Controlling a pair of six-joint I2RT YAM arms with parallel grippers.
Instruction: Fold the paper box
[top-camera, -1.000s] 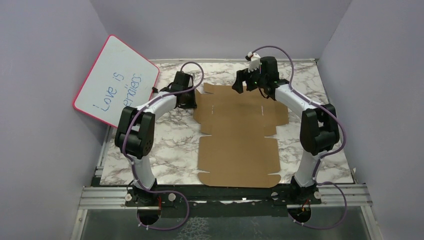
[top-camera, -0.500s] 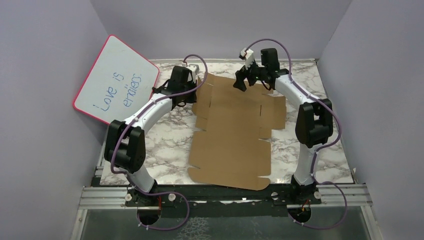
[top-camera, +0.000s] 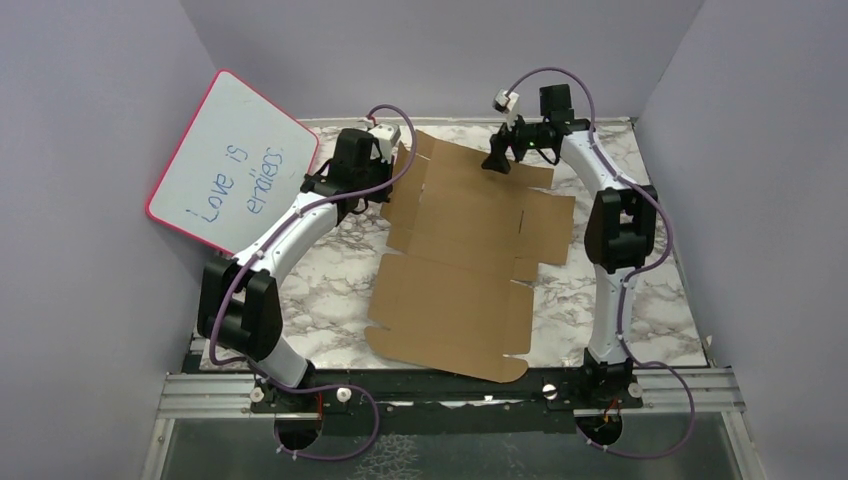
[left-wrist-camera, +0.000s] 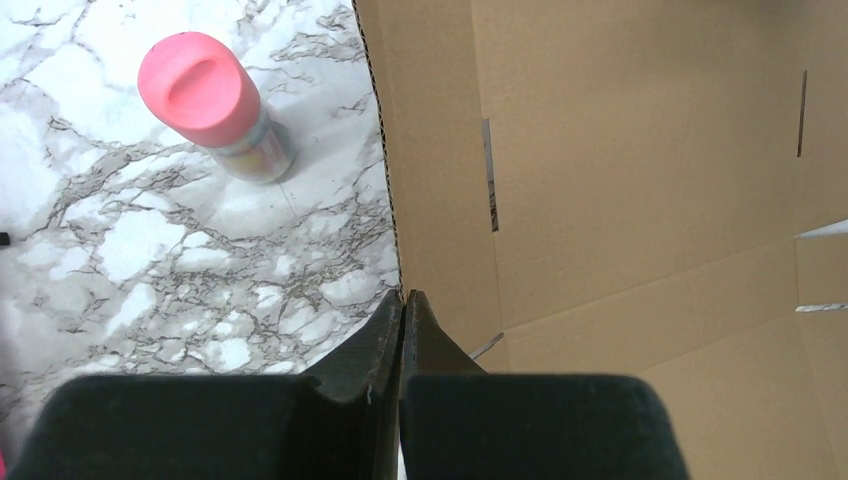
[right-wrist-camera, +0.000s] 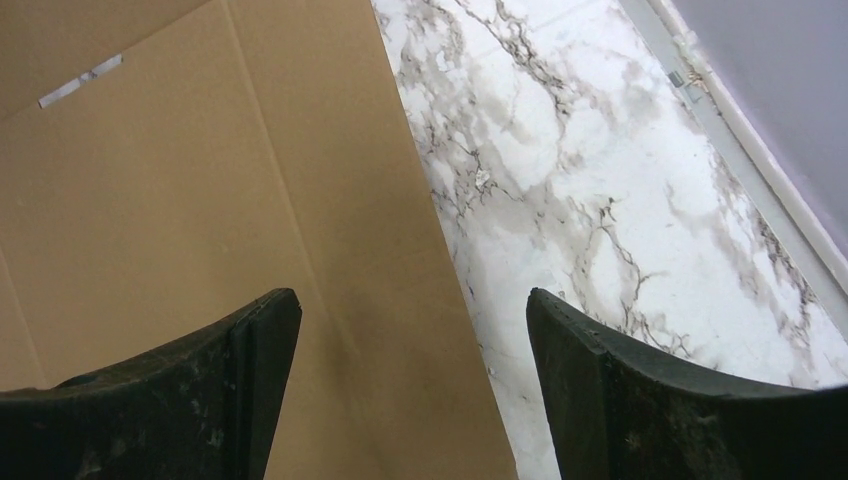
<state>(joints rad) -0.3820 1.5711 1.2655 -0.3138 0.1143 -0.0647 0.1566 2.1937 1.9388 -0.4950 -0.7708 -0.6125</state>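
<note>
Paper box (top-camera: 460, 260): a flat brown cardboard sheet, unfolded, lying askew on the marble table (top-camera: 330, 290) between the two arms. Its near end sits close to the arm bases and its far end reaches towards the back wall.
Far-left corner of the sheet: lifted off the marble and tilted up, right beside the left arm's wrist.
Left gripper (left-wrist-camera: 402, 300): clenched, fingers pressed together, with the sheet's left edge running straight into the tips. It looks pinched on that edge.
Right gripper (right-wrist-camera: 410, 300): released, fingers spread wide, hovering above the far-right part of the sheet. The cardboard's far edge passes beneath the gap, with bare marble under the right finger. I see no contact with the sheet.
Sheet details: slits and creases show on the panel in the left wrist view, and side flaps stick out left and right halfway along.
Pink-capped bottle (left-wrist-camera: 215, 105): on the marble near the sheet's left edge, not touching it.
Whiteboard (top-camera: 235, 160): pink-framed, with blue handwriting, propped against the left wall, well clear of the cardboard.
</note>
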